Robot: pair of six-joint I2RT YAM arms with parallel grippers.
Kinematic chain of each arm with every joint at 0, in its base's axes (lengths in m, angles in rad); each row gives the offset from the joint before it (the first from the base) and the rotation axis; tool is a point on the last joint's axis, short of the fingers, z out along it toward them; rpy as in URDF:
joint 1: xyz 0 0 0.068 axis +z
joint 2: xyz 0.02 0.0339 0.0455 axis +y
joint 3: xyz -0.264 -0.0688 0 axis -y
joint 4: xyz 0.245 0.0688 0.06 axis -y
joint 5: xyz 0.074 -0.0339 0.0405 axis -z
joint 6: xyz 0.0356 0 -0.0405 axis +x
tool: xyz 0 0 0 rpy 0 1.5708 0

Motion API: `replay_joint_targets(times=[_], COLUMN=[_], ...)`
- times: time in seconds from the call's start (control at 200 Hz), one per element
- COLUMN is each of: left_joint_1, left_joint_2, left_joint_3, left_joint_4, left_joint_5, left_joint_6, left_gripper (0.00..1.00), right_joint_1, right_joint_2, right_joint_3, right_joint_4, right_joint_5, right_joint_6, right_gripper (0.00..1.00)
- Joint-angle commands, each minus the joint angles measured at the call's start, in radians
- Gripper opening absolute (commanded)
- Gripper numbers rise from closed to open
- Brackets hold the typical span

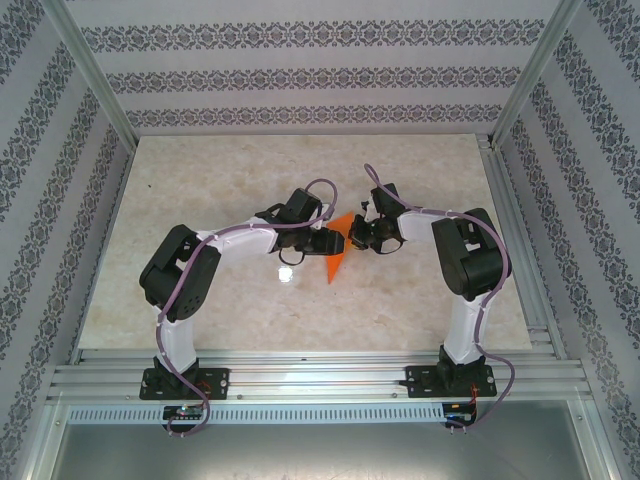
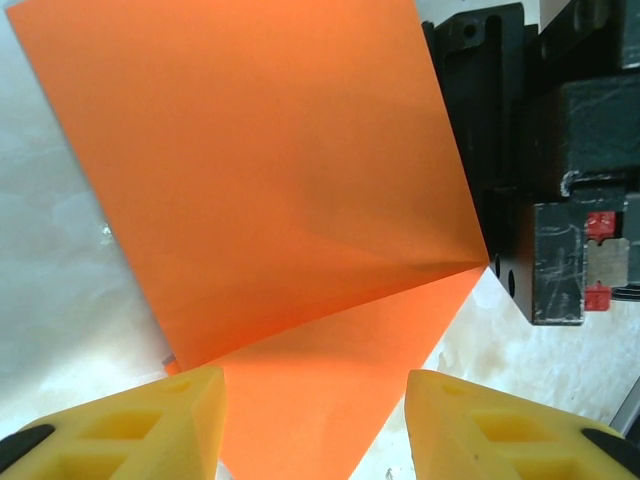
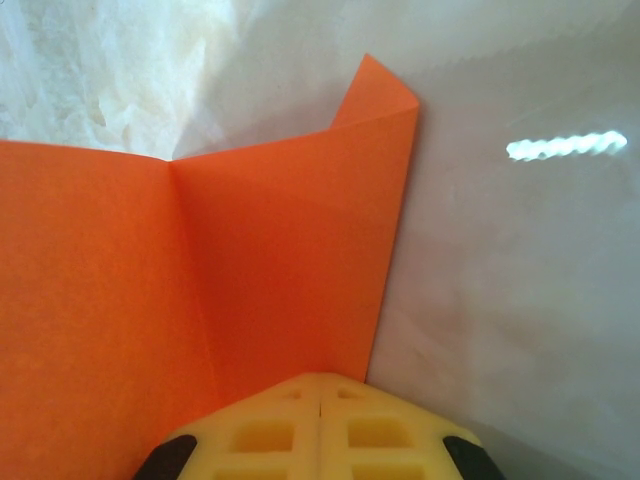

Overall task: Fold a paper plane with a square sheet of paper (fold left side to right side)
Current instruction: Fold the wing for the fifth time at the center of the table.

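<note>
Two grippers meet at the middle of the table [image 1: 200,190], with the square sheet of paper [image 1: 337,258] between them, partly lifted off the surface and reading as an orange triangle from above. Left gripper [image 1: 331,243] has its jaws roughly half apart. In its wrist view the yellow fingers [image 2: 150,425] stand either side of the sheet's near tip [image 2: 280,180] without touching it, so it holds nothing. Right gripper [image 1: 357,238] is closed tight. In its wrist view the sheet [image 3: 270,270] runs right down into the joined fingertips [image 3: 270,435], so it looks pinched at an edge, though the contact itself is hidden. One crease runs up the sheet there, and its far corner curls upward.

Handling, as a judgement:
- The sheet is very light, thin and floppy, and sags wherever it is unsupported.
- It probably slides easily on the glossy table.
- It keeps any crease, wanted or not, and would crumple or tear under a hard tug.
- Best hold is a light pinch on a raised edge or corner, close to the fold line, with the other side pinned
</note>
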Motion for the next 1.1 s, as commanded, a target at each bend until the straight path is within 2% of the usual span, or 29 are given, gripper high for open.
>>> replay_joint_targets(times=[0.0,0.155,0.355,0.555,0.679,0.859,1.094], left_joint_1=[0.007,-0.038,-0.108,-0.142,-0.151,-0.157,-0.159], left_joint_2=[-0.068,-0.096,-0.056,-0.004,0.023,0.063,0.100], left_joint_3=[-0.019,-0.038,-0.003,0.067,0.095,0.126,0.153], left_joint_4=[0.012,-0.050,-0.112,-0.166,-0.166,-0.177,-0.175], left_joint_5=[0.018,-0.029,-0.168,-0.262,-0.283,-0.307,-0.296], left_joint_6=[0.061,0.135,0.161,0.181,0.188,0.193,0.191], left_gripper=[0.56,0.60,0.65,0.67,0.67,0.65,0.52], right_joint_1=[0.010,0.010,0.009,0.008,0.009,0.009,0.009], right_joint_2=[0.038,0.039,0.036,0.036,0.039,0.038,0.041], right_joint_3=[-0.001,0.001,0.000,0.001,-0.001,-0.002,-0.001], right_joint_4=[-0.046,-0.046,-0.052,-0.053,-0.049,-0.050,-0.048], right_joint_5=[0.052,0.049,0.052,0.052,0.048,0.047,0.043], right_joint_6=[-0.015,-0.015,-0.017,-0.019,-0.017,-0.017,-0.016], right_gripper=[0.00,0.00,0.00,0.00,0.00,0.00,0.00])
